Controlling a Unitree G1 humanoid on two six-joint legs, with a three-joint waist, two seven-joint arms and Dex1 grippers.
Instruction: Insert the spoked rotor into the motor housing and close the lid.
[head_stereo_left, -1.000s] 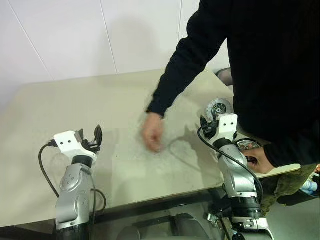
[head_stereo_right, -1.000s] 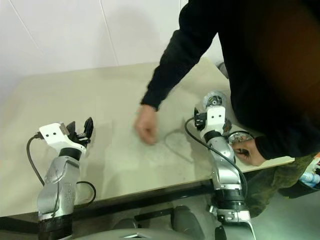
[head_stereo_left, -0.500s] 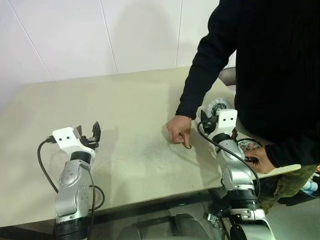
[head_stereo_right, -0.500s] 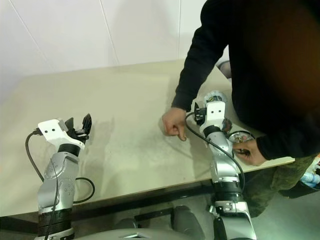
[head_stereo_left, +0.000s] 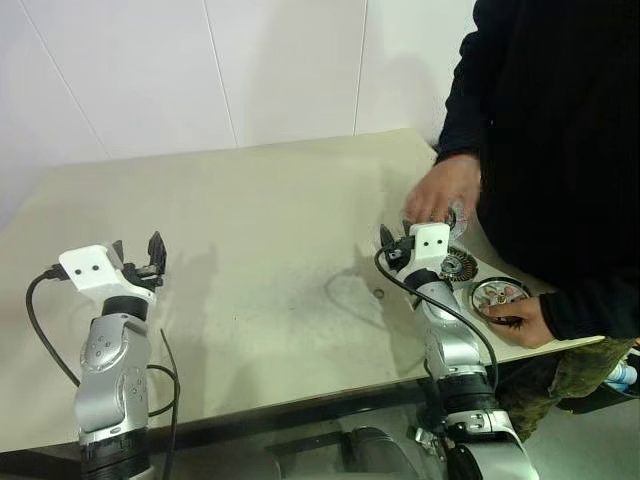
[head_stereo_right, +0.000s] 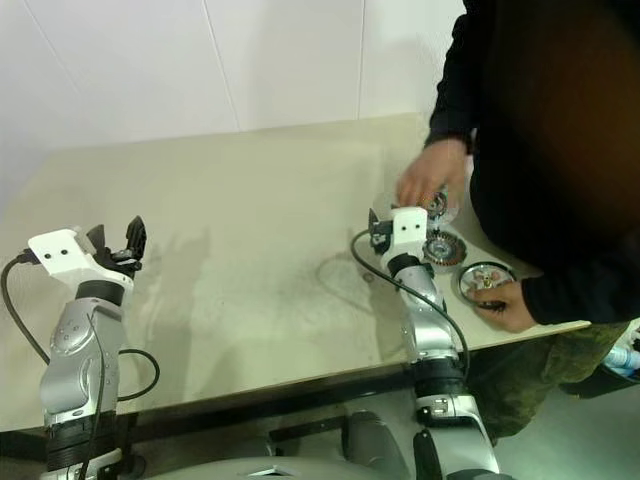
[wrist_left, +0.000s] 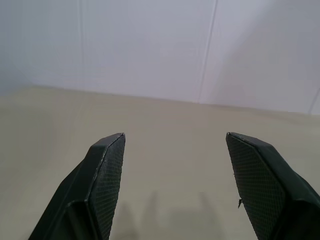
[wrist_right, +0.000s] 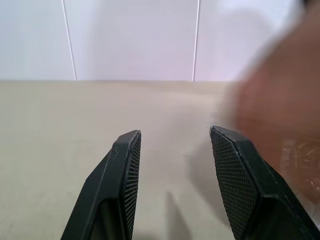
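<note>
Task not started: person's hand (head_stereo_left: 443, 190) placing lid (head_stereo_left: 452, 216); motor housing (head_stereo_left: 457, 266) in other hand, spoked rotor (head_stereo_left: 497, 297) loose on worktop (head_stereo_left: 270, 220). Left gripper (wrist_left: 172, 145), right gripper (wrist_right: 175, 142): fingers spread, empty.

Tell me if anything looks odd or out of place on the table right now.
Yes: a person is handling the parts. One hand reaches over the table just beyond the open right gripper; the other hand holds the motor housing at the table's edge. The spoked rotor lies beside the right arm. The left gripper is open, holding nothing.
</note>
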